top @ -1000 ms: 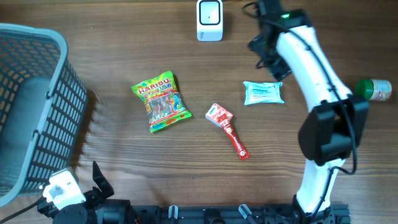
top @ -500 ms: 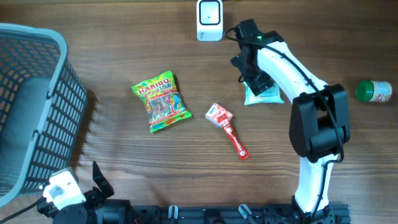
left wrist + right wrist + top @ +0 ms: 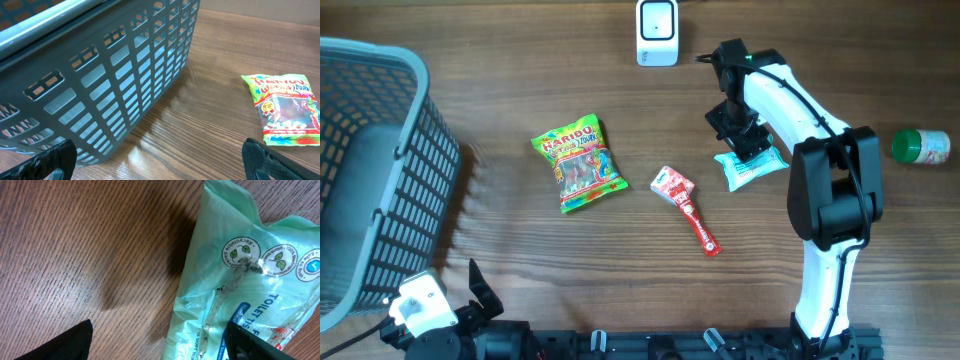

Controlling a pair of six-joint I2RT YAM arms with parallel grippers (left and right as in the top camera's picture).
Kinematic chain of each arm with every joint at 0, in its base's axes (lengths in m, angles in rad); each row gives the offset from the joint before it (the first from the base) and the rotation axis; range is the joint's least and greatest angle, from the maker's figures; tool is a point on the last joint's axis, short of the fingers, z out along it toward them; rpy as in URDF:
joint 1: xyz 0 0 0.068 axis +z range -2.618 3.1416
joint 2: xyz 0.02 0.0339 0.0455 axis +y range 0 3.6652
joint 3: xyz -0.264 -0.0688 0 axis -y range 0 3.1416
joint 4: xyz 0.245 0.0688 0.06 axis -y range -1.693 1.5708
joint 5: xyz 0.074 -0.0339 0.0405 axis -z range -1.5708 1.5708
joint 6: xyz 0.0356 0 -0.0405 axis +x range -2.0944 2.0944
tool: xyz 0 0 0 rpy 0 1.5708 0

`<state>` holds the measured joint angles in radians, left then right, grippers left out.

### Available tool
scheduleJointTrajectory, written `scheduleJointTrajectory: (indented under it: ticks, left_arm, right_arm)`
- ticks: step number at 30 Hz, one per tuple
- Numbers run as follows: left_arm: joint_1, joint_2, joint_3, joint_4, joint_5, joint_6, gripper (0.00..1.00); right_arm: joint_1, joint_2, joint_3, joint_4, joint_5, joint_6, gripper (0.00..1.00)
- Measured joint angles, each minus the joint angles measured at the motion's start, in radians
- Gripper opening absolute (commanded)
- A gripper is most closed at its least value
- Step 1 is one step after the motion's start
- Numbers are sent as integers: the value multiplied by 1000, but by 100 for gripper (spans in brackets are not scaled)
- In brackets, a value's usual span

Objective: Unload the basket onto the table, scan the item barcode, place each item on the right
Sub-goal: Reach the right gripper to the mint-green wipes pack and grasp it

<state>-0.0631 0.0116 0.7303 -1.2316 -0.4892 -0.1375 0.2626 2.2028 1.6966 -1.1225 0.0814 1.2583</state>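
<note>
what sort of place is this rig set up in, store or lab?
Probably a mock shop checkout: a white barcode scanner at the far edge of the wooden table, a grey shopping basket on the left, and packaged goods such as a Haribo bag laid out between.

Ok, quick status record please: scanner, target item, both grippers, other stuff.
scanner: white, at far edge of table
right gripper: open, straddling edge of tissue pack
tissue pack: lying on table
left gripper: open, empty, beside basket
other items: Haribo bag, red packet, green-capped bottle
</note>
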Motion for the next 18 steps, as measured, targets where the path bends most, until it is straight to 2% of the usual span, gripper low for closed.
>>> scheduleJointTrajectory:
  ticks: [1,3,4,5,6,11,13,16,17,18]
  left_arm:
    - [0,0,0,0,0,0,100]
    - [0,0,0,0,0,0,100]
    - [0,0,0,0,0,0,100]
    - [0,0,0,0,0,0,100]
    - [0,0,0,0,0,0,100]
    - [0,0,0,0,0,0,100]
    - [0,0,0,0,0,0,100]
    - [0,0,0,0,0,0,100]
    - [0,0,0,1,0,0,100]
    - [0,0,0,0,0,0,100]
  right_arm:
    - [0,0,-1,1,0,0,83]
    - [0,0,-10,0,0,0,50]
    - [0,-1,-24,-2,5,-3,32]
    - [0,-8,-47,2,10,-3,9]
    - [-1,-25,-78,12,16,-1,4]
    - [-5,-60,-142,57,16,10,4]
    - [-10,-57,-123,43,-6,-35,4]
    - [-22,-43,-62,-5,-148,-183,4]
    - [-21,-43,-48,-16,-179,-240,26]
    - [-19,-50,-19,-18,-229,-267,58]
